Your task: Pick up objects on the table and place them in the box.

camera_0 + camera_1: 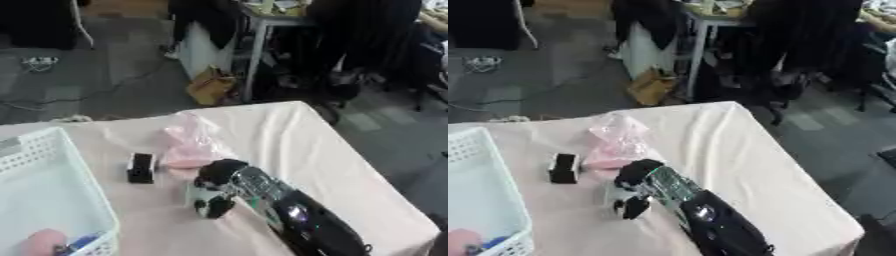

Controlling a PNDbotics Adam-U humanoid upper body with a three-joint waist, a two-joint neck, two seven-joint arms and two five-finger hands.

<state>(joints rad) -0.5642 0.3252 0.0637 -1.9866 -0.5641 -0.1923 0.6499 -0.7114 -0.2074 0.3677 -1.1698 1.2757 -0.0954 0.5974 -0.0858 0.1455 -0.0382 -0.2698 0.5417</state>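
My right hand (pixel 220 176) reaches in from the lower right over the middle of the table, fingers curled down round a small white object (pixel 199 199) that rests on the cloth. Just left of the hand stands a small black boxy item (pixel 141 168). A crumpled pink plastic bag (pixel 188 142) lies right behind the hand, touching or almost touching it. The white mesh box (pixel 83 170) sits at the left edge, holding a pink thing (pixel 42 242) and a blue thing (pixel 80 243) in its near corner. The left hand does not show.
The table (pixel 306 150) has a pale pink cloth; its right edge runs diagonally down to the lower right. Beyond the far edge are grey floor, cables, a brown paper bag (pixel 211 86) and desk legs.
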